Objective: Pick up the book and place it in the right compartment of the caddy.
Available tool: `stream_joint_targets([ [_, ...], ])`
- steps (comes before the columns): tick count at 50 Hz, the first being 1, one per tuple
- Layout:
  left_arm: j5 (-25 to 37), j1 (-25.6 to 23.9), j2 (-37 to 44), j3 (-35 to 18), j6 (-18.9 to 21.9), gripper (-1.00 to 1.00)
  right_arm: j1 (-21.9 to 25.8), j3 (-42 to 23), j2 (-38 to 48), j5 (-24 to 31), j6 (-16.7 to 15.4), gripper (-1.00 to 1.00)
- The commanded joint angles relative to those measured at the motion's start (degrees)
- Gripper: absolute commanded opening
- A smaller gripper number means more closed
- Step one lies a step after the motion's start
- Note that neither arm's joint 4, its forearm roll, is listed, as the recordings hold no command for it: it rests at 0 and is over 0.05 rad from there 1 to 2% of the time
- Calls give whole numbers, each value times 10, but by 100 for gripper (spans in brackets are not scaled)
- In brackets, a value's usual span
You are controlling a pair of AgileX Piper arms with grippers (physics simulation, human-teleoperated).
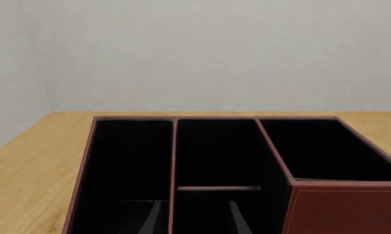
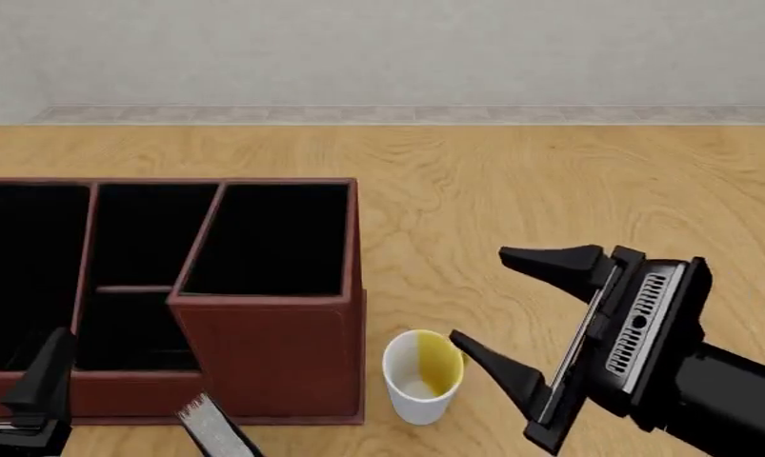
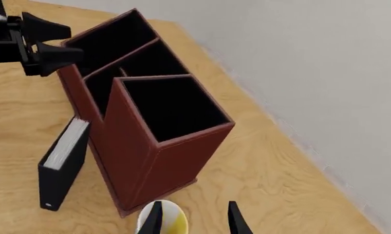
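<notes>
Item: book (image 3: 64, 163), thin, dark-covered, white page edges showing; stands upright on the table on one edge, just beside the caddy's near front wall, apart from it or barely leaning — which of the two cannot be told. In the front view only its top corner (image 2: 217, 430) shows at the bottom edge, left of the mug and below the tall section. Long axis: runs outward from the caddy's front wall, page edges turned upward and outward. Adjoining: caddy (image 2: 268, 352), reddish-brown, black inside, several divided sections; right compartment (image 2: 274, 238) the tallest, open-topped, nothing seen in it, directly behind the book. Mug (image 2: 422, 376), white with yellow interior, upright, just off the caddy's right front corner, between book and right arm. Tools: left gripper (image 2: 32, 400), low at the front view's bottom left, over the caddy's lower left sections, jaws parted with nothing between them; right gripper (image 2: 515, 314), well right of the caddy, beyond the mug, jaws spread wide and unloaded. Governing relation, as judged: the book lies between the two grippers, nearer the left one, while the mug blocks a straight approach from the right; either arm must come down toward the book's upper edge.
</notes>
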Motion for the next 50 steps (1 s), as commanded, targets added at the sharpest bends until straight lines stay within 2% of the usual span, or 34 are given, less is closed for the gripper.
stream_joint_targets([
  [1,0,0,0,0,0,100,38,-73,53,67,1,100],
  [5,0,0,0,0,0,100,42,-117,78,118,11,100],
  [8,0,0,0,0,0,100,66,-154,104,147,36,100],
  [14,0,0,0,0,0,100,81,-218,166,203,54,100],
  [15,0,0,0,0,0,100,87,-228,171,209,61,100],
  [17,0,0,0,0,0,100,102,-260,192,235,95,100],
  [20,0,0,0,0,0,100,115,-277,202,246,103,100],
  [21,0,0,0,0,0,100,125,-294,214,261,129,100],
  [22,0,0,0,0,0,100,130,-305,217,269,137,100],
  [26,0,0,0,0,0,100,126,-325,229,290,126,100],
  [29,0,0,0,0,0,100,132,-348,242,308,135,100],
  [30,0,0,0,0,0,100,133,-361,253,322,151,100],
  [32,0,0,0,0,0,100,126,-368,268,337,142,100],
  [39,0,0,0,0,0,100,150,-404,293,350,163,100],
  [40,0,0,0,0,0,100,145,-403,301,355,147,100],
  [41,0,0,0,0,0,100,155,-412,304,355,164,100],
  [45,0,0,0,0,0,100,164,-428,319,364,182,100],
  [50,0,0,0,0,0,100,172,-450,342,369,176,100],
])
